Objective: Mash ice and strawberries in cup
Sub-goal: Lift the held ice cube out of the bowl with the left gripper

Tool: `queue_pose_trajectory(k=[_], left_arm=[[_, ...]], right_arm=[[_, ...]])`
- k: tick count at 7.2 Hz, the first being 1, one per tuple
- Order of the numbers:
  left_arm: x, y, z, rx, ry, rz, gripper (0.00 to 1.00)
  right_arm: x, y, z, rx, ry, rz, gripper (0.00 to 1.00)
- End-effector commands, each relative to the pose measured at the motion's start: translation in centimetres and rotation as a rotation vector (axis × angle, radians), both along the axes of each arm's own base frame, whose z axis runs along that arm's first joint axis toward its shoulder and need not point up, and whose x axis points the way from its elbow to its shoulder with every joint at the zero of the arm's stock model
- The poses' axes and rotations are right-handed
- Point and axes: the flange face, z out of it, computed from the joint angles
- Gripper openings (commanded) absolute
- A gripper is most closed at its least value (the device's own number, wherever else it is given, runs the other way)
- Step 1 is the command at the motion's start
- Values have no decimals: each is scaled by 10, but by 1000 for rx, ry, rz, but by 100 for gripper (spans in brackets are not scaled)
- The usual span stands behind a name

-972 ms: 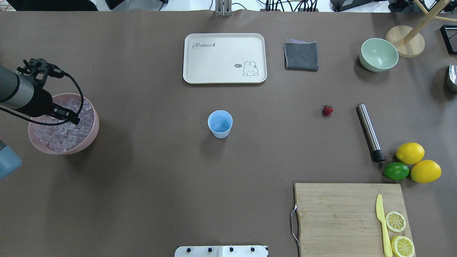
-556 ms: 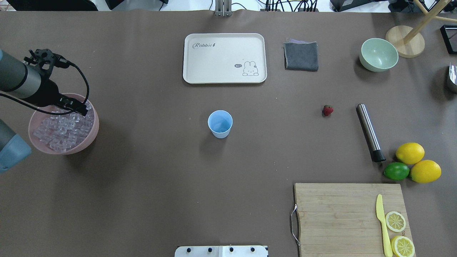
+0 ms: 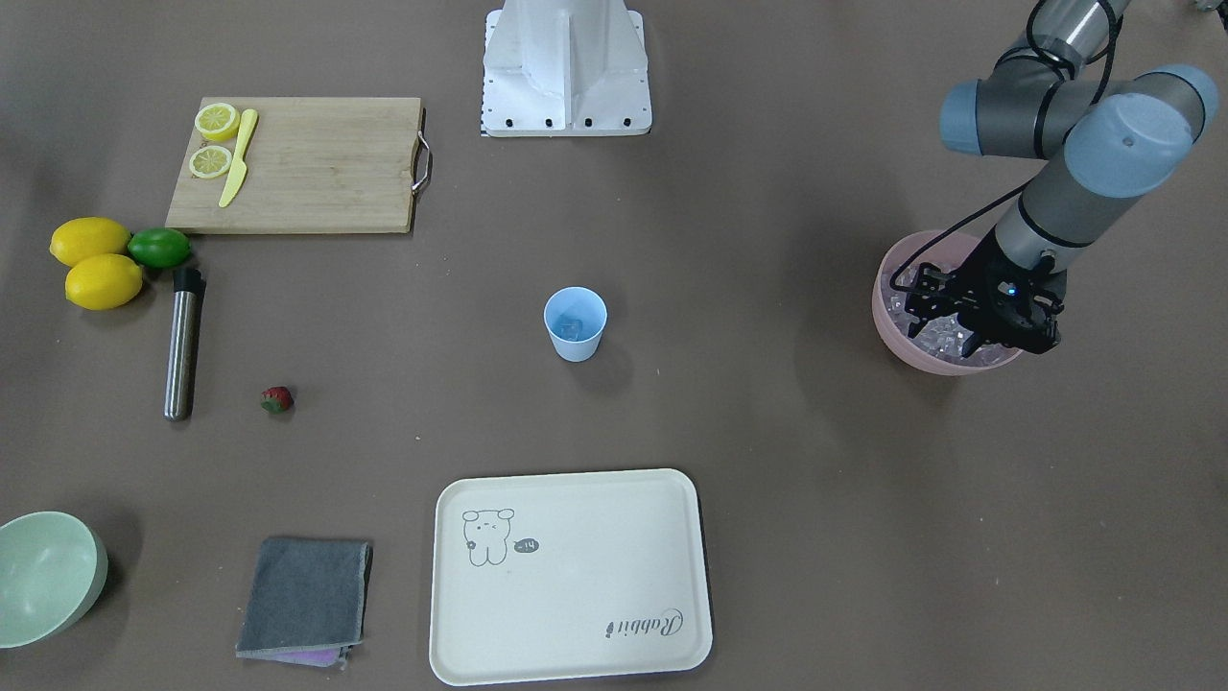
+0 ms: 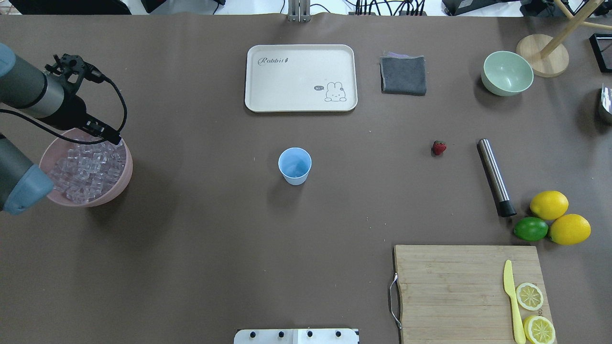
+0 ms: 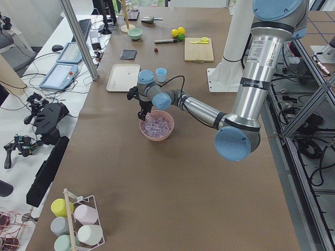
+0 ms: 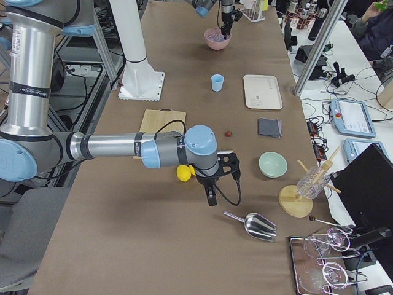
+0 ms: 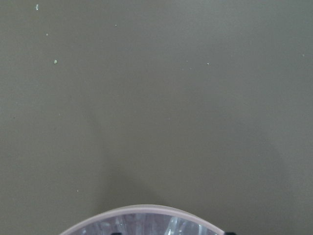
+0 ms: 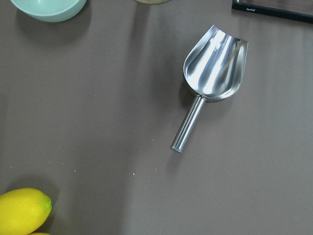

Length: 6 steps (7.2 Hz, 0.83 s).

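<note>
The light-blue cup (image 4: 295,165) stands upright mid-table, and in the front-facing view something glassy lies in its bottom (image 3: 574,328). A heap of ice (image 4: 86,172) fills the pink bowl (image 4: 125,177) at the table's left. My left gripper (image 4: 114,139) hangs over the bowl's far rim. Its fingers are partly open. The strawberry (image 4: 439,147) lies alone on the table, right of the cup. My right gripper (image 6: 210,198) shows only in the exterior right view, near the lemons, and it is open.
A steel muddler (image 4: 496,177) lies right of the strawberry, with two lemons (image 4: 549,205) and a lime (image 4: 530,229) beyond it. Also on the table are a cutting board (image 4: 454,286), a cream tray (image 4: 300,78), a grey cloth (image 4: 403,75), a green bowl (image 4: 507,73) and a metal scoop (image 8: 212,68).
My left gripper has drawn back from the middle of the ice heap to the bowl's far rim, away from the robot and slightly right. Nothing else has moved.
</note>
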Motion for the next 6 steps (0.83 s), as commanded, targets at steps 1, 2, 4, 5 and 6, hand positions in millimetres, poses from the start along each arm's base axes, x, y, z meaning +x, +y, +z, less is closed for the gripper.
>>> queue_pose_trajectory(k=[1, 2, 4, 5, 6], left_arm=[[3, 1, -3, 43, -2, 43, 70], [5, 3, -4, 46, -2, 46, 70], [6, 2, -4, 47, -1, 46, 62], [7, 3, -4, 47, -2, 49, 60], [13, 6, -3, 47, -4, 59, 59]], right_arm=[[0, 0, 0, 0, 0, 0, 100], [0, 2, 2, -4, 0, -1, 100], [0, 3, 3, -5, 0, -1, 100], [0, 3, 3, -5, 0, -1, 100], [0, 3, 3, -7, 0, -1, 100]])
